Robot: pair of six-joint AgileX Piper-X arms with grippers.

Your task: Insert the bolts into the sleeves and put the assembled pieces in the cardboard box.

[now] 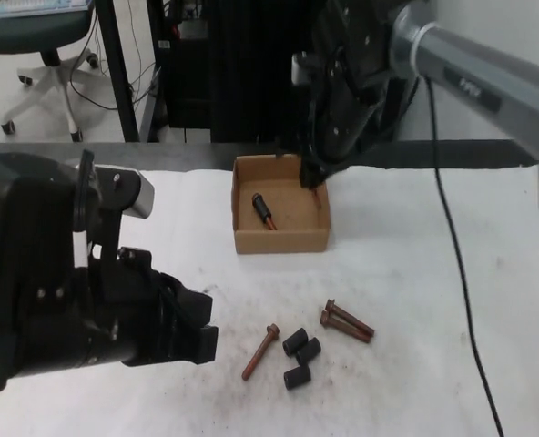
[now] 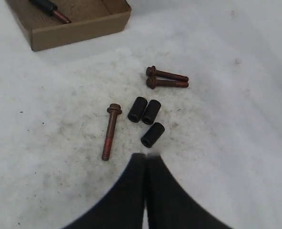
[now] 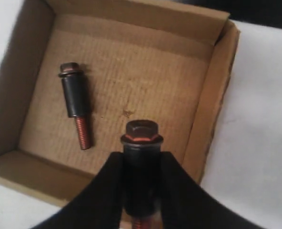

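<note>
Right gripper (image 3: 141, 164) clamps an assembled piece (image 3: 141, 136) above the cardboard box (image 3: 212, 95), close to its right wall; released there, it may strike the rim and tumble onto the counter (image 1: 415, 273); left gripper (image 2: 146, 160), closed on nothing, hovers by the loose sleeves (image 2: 151, 112).

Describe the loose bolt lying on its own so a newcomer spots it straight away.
Start at the cardboard box and come nearer across the white bench to three black sleeves. The lone bolt lies just left of them, by itself, while the other two bolts lie paired on their right.
</note>
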